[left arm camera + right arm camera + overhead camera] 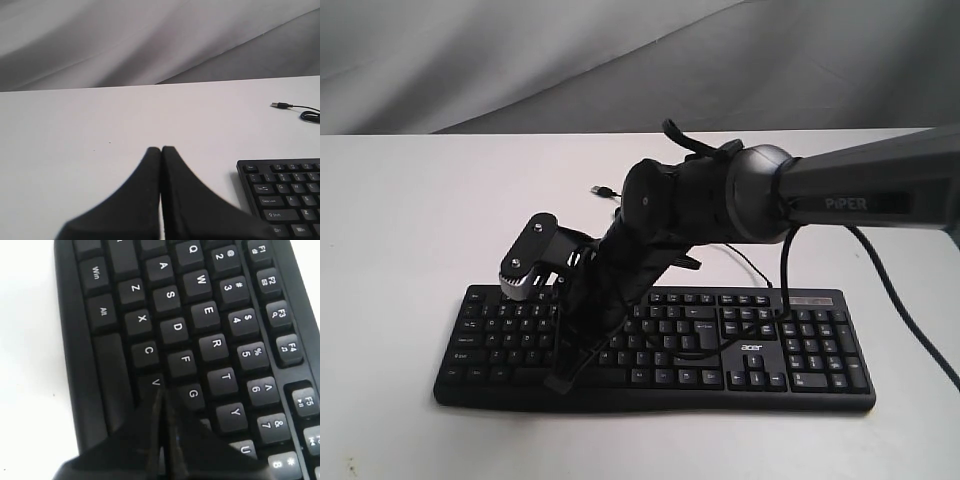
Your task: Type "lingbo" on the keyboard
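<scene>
While flat, keyboard (490,340) lengthwise left-right, number pad (815,355) at right.

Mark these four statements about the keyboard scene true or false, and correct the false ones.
1. The right gripper is shut, with its tip over the keyboard by the V key. True.
2. The left gripper is wide open. False: it is shut, with its fingers pressed together.
3. The left gripper hangs over the number pad. False: it is over the bare white table, beside the keyboard's end with the Caps Lock and Shift keys.
4. The USB plug lies loose on the table, not plugged into anything. True.
</scene>
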Controlling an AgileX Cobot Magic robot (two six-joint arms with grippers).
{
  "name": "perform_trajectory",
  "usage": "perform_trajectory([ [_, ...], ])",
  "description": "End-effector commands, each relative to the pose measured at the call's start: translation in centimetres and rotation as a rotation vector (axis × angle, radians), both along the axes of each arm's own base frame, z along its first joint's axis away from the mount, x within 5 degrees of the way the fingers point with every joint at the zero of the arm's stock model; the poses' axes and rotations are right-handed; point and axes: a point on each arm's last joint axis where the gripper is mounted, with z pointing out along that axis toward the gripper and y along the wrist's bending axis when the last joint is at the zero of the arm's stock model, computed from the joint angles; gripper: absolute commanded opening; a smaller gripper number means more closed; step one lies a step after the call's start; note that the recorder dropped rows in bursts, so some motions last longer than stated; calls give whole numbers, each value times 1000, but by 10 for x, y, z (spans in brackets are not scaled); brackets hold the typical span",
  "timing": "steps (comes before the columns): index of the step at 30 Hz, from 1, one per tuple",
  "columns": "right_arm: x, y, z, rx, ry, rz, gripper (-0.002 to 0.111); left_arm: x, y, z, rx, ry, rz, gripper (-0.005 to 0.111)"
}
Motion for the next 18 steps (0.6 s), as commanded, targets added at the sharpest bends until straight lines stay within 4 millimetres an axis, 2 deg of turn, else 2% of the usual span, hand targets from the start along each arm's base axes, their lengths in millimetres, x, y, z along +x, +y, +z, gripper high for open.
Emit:
perform_trajectory([
  [1,-1,0,0,4,-5,6,0,0,0,0,-1,-12,2,1],
  [10,-1,-1,-2,3,-4,3,0,0,0,0,-1,-12,2,1],
  [18,-2,0,-14,-6,23,3,0,0,0,0,-1,-12,2,1],
])
